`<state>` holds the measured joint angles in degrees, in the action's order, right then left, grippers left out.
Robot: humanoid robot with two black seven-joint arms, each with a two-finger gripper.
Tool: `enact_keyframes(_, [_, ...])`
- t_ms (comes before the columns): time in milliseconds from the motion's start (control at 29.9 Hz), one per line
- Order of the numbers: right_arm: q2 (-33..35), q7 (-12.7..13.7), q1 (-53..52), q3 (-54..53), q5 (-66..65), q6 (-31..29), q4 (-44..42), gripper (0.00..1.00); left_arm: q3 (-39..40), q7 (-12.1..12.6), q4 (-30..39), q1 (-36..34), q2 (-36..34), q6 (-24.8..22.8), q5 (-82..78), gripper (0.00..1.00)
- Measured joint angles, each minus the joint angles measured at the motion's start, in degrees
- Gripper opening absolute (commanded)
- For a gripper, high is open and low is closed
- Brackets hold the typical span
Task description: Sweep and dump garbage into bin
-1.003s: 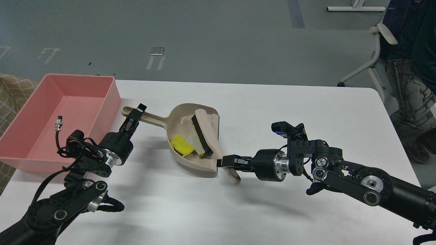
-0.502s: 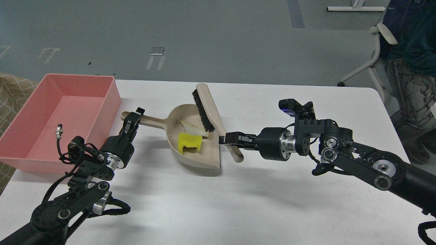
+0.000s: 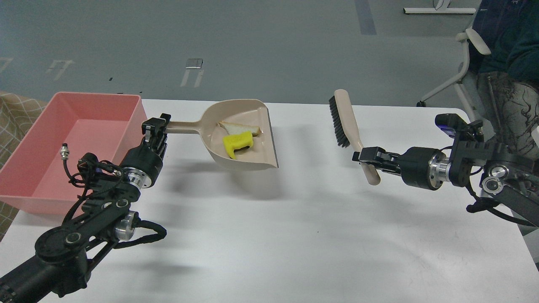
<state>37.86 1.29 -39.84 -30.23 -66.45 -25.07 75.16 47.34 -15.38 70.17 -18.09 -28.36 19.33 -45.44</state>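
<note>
My left gripper (image 3: 158, 125) is shut on the handle of the beige dustpan (image 3: 248, 158) and holds it lifted above the table, right of the pink bin (image 3: 29, 191). In the pan lie the yellow notched chunk (image 3: 236, 143) and a thin beige-tan scrap (image 3: 239, 126). My right gripper (image 3: 365, 158) is shut on the handle of the beige brush (image 3: 348, 124) with black bristles and holds it raised at the right, well clear of the dustpan.
The white table (image 3: 273, 244) carries the bin at its far left corner. A chequered cloth (image 3: 17, 113) lies left of the bin. A chair (image 3: 467, 63) and a seated person (image 3: 513, 71) are beyond the table's far right corner.
The brush has left the dustpan and swung far to the right and up. My left gripper has turned the dustpan with both scraps and moved it only slightly.
</note>
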Motion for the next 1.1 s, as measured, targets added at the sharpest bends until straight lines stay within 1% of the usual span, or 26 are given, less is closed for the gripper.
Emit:
enact_keyframes(67, [0.7,-0.1,0.6,0.0,0.0,0.3,0.3,0.06,0.5,1.3,0.6,-1.4,-2.5,-0.3,0.8,0.0])
enact_keyframes(167, [1.2,-0.1,1.1,-0.1,0.0,0.5,0.5,0.06,1.9,2.3,1.7,-2.7,-6.8,-1.7,2.2,0.0])
enact_keyframes(334, [1.3,-0.2,1.6,-0.1,0.0,1.1,0.6,0.07,5.9,2.5,2.3,-2.7,-14.0,-5.4,5.7,0.0])
enact_keyframes(535, [1.2,-0.2,3.4,-0.1,0.0,1.4,1.0,0.07,10.6,2.4,1.8,0.8,-23.9,-9.7,13.2,0.0])
enact_keyframes(602, [1.2,-0.2,3.9,-0.1,0.0,1.4,1.2,0.07,11.8,1.8,0.8,2.4,-28.1,-11.4,17.6,0.0])
enact_keyframes(702, [0.9,-0.2,4.3,-0.1,0.0,1.4,1.4,0.08,12.3,0.9,-1.8,4.4,-32.3,-13.5,21.7,0.0])
enact_keyframes(802, [0.6,-0.2,4.3,-0.4,0.0,1.4,1.5,0.08,12.4,-1.1,-6.1,6.0,-35.9,-16.3,22.7,0.0])
enact_keyframes(936, [0.5,-0.3,4.5,-0.6,0.0,1.4,1.5,0.08,12.1,-3.7,-9.8,7.9,-38.8,-19.2,21.9,0.0])
enact_keyframes(1103, [0.2,-0.3,5.1,-0.7,0.0,1.4,1.5,0.08,10.5,-7.9,-11.9,11.5,-40.4,-19.6,13.9,0.0])
